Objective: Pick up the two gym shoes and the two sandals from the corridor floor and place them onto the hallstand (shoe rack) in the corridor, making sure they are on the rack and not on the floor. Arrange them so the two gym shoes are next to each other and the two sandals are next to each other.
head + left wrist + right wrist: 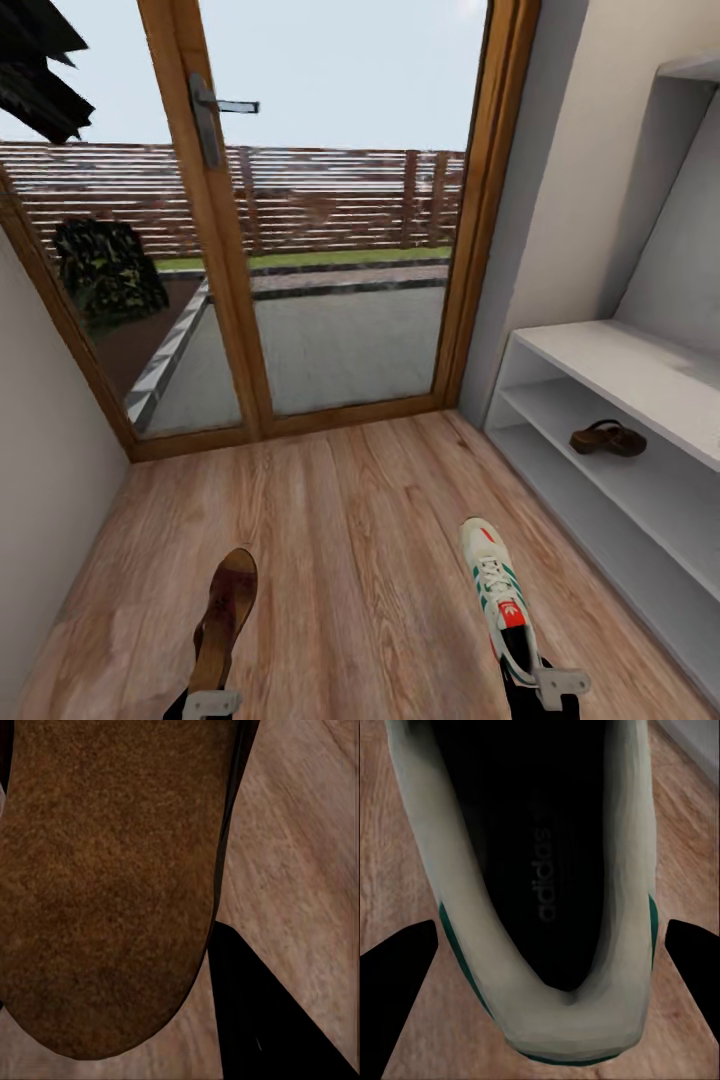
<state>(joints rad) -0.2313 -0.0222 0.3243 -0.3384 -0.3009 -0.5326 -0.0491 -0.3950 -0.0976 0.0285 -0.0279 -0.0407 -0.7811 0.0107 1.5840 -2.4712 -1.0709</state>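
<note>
My left gripper [212,700], at the lower left of the head view, is shut on the heel end of a brown sandal [226,612] that points away from me over the corridor floor [350,520]. The left wrist view shows the sandal's suede sole [112,885] close up, beside one dark finger [262,1020]. My right gripper [545,685] is shut on the heel of a white gym shoe [497,590] with green stripes. Its dark fingers [397,975] flank the shoe's heel [577,1027]. A second sandal [608,438] lies on the middle shelf of the hallstand [640,370] at the right.
A wood-framed glass door [330,250] closes the corridor straight ahead, with a fence and garden behind it. A pale wall [40,470] runs along the left. The hallstand's lower shelf [650,560] stands open just above the floor.
</note>
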